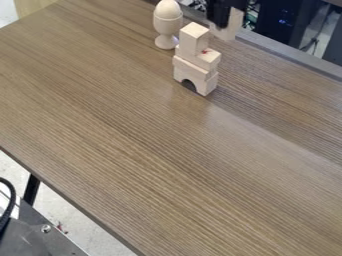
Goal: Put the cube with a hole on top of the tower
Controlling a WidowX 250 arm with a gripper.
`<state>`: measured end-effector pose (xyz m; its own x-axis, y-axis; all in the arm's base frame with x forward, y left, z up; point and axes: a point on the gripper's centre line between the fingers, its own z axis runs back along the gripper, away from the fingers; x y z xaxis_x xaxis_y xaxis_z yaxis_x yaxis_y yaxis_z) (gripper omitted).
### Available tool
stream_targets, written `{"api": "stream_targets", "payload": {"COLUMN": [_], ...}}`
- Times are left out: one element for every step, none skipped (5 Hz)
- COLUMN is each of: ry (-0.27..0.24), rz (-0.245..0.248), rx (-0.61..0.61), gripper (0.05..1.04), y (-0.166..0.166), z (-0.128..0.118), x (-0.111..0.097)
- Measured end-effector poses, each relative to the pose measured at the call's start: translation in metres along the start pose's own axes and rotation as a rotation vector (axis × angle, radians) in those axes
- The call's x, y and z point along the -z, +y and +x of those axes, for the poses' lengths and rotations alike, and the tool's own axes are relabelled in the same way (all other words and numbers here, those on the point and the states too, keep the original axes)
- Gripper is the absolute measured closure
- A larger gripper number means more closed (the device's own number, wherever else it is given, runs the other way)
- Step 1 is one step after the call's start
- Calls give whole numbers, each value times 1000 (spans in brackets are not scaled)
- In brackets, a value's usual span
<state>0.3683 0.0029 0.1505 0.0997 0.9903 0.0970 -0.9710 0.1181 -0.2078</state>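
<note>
No text, label, brand, number or sign can be read.

A pale wooden egg (167,9) stands upright in a pale wooden egg cup (167,26) on a brown wood-grain table (133,125). Dark equipment with small blue lights (282,21) lies beyond its far edge. At lower left are a black curved cable (12,197) and a grey metal panel (40,242) bearing a round silver screw (46,228).
</note>
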Motion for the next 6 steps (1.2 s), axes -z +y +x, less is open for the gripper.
{"api": "stream_targets", "payload": {"ry": [6,-2,-11,-15,-21,-27], "rz": [15,17,3,-19,12,15], "rx": [-9,-14,-10,-9,-2,2], "gripper": [552,552,553,552,552,552], "y": [4,6,5,1,3,2], "z": [0,4,6,7,7,8], "x": [4,9,9,10,22,24]}}
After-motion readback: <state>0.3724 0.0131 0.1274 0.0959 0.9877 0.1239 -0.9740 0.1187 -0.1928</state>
